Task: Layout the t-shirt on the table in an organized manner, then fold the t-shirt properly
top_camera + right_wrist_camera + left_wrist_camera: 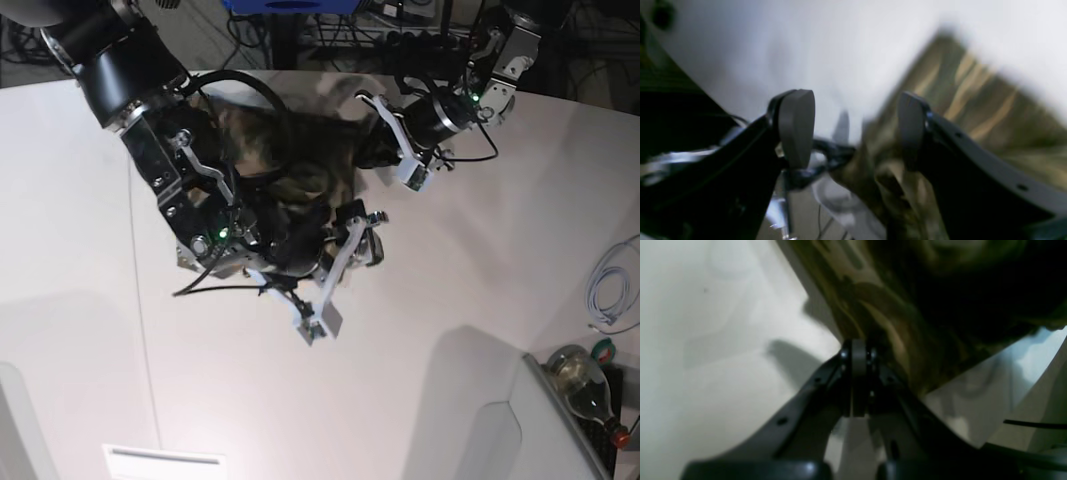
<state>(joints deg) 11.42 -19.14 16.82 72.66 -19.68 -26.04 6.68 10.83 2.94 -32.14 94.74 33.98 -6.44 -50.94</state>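
Clearly the soft camouflage t-shirt lies bunched at twelve o'clock on the smooth white table. The left gripper is clamped on its edge; the right gripper gapes empty. Grip the opposite edge, then spread outward.

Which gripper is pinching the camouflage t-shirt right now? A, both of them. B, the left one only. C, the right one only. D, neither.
B: in the left wrist view the left gripper is shut on the edge of the t-shirt, while the right gripper stands open with nothing clamped between its pads.
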